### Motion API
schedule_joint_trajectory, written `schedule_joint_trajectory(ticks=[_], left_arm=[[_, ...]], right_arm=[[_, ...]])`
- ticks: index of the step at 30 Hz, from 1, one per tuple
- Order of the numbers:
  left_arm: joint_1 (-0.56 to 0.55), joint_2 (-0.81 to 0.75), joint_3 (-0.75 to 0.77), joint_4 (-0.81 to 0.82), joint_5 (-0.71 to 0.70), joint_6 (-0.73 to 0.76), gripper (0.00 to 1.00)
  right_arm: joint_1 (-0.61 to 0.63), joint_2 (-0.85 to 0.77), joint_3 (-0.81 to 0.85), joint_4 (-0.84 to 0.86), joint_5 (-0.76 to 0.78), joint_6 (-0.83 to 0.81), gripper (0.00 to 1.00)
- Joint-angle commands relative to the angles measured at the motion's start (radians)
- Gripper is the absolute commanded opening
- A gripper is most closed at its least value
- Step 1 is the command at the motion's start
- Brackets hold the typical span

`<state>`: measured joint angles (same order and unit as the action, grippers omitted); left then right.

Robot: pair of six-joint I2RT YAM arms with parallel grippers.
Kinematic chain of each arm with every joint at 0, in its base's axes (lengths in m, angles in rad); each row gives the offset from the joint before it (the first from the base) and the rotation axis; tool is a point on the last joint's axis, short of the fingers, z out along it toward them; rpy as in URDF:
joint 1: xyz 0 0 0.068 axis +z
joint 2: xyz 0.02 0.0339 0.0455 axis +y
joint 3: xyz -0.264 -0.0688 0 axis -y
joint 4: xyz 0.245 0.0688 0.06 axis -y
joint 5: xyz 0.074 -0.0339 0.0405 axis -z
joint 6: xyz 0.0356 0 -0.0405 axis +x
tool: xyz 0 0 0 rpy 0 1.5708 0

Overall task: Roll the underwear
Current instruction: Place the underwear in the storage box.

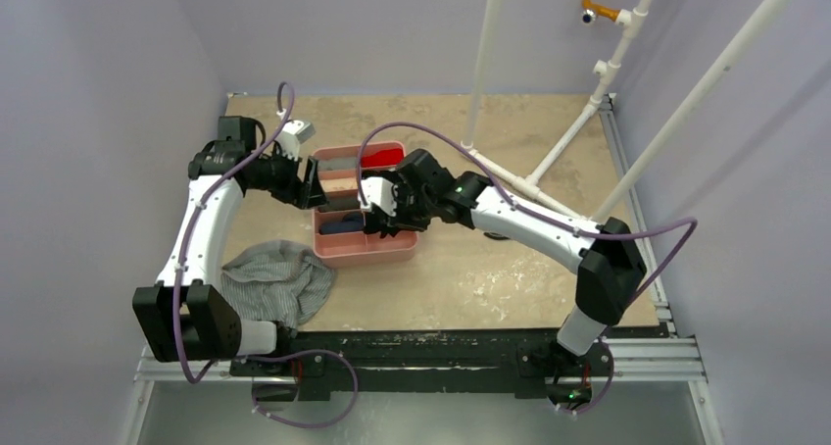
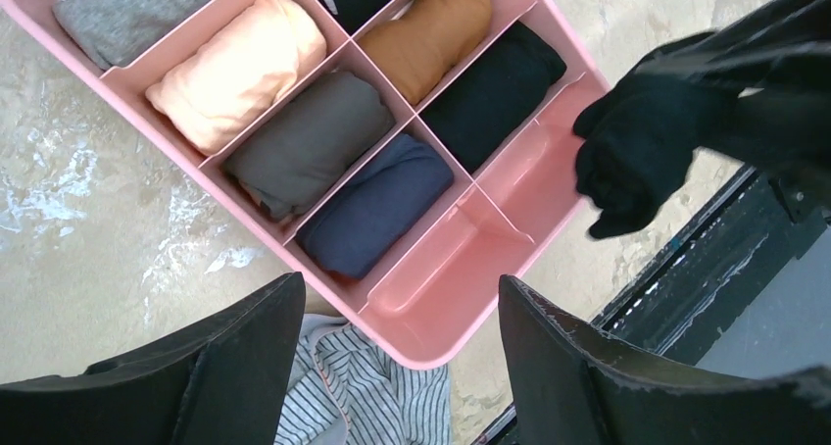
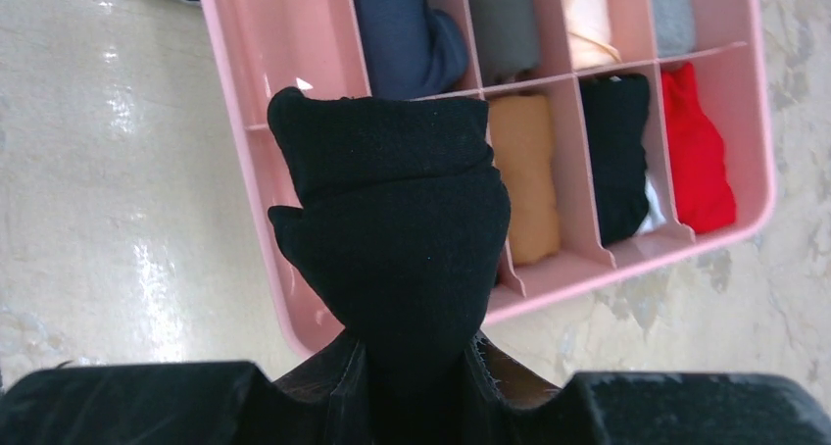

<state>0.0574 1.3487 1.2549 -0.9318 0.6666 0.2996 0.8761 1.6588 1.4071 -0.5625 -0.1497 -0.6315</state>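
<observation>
The black underwear is a tight roll pinched in my shut right gripper, hanging just above the near end of the pink divided tray. It also shows in the left wrist view and the top view. The grey striped underwear lies crumpled and unrolled on the table left of the tray; its striped cloth shows below the tray corner. My left gripper is open and empty, hovering over the tray's left wall, about midway along.
The tray holds several rolled garments: grey, peach, olive, navy, ochre, black and red. Its two near compartments are bare. White pipes stand at the back right. A black rail runs along the near table edge.
</observation>
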Motion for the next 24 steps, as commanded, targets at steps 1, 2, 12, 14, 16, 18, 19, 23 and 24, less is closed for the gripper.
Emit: schedule_joint_trajectory(ticks=[1, 2, 12, 14, 16, 18, 19, 23, 24], left_arm=[[0.007, -0.048, 0.009, 0.047, -0.001, -0.048, 0.71], [0.007, -0.051, 0.008, 0.047, 0.001, -0.049, 0.71], [0.006, -0.062, 0.008, 0.038, 0.035, -0.045, 0.71], [0.006, -0.06, 0.008, 0.035, 0.039, -0.043, 0.71], [0.007, -0.061, 0.008, 0.031, 0.041, -0.039, 0.71], [0.006, -0.061, 0.008, 0.029, 0.042, -0.037, 0.71], [0.007, -0.063, 0.008, 0.028, 0.043, -0.037, 0.71], [0.006, -0.065, 0.008, 0.027, 0.052, -0.039, 0.71], [0.007, -0.064, 0.007, 0.027, 0.054, -0.039, 0.71]], right_arm=[[0.045, 0.034, 0.054, 0.071, 0.073, 0.019, 0.0], [0.055, 0.046, 0.058, 0.07, 0.08, 0.022, 0.0], [0.11, 0.125, 0.052, 0.082, 0.149, 0.036, 0.0], [0.112, 0.133, 0.054, 0.08, 0.163, 0.039, 0.0], [0.114, 0.143, 0.059, 0.065, 0.166, 0.041, 0.0], [0.115, 0.157, 0.063, 0.049, 0.169, 0.04, 0.0], [0.115, 0.164, 0.065, 0.039, 0.168, 0.04, 0.0], [0.115, 0.194, 0.071, 0.01, 0.174, 0.034, 0.0], [0.115, 0.2, 0.074, 0.002, 0.171, 0.033, 0.0]])
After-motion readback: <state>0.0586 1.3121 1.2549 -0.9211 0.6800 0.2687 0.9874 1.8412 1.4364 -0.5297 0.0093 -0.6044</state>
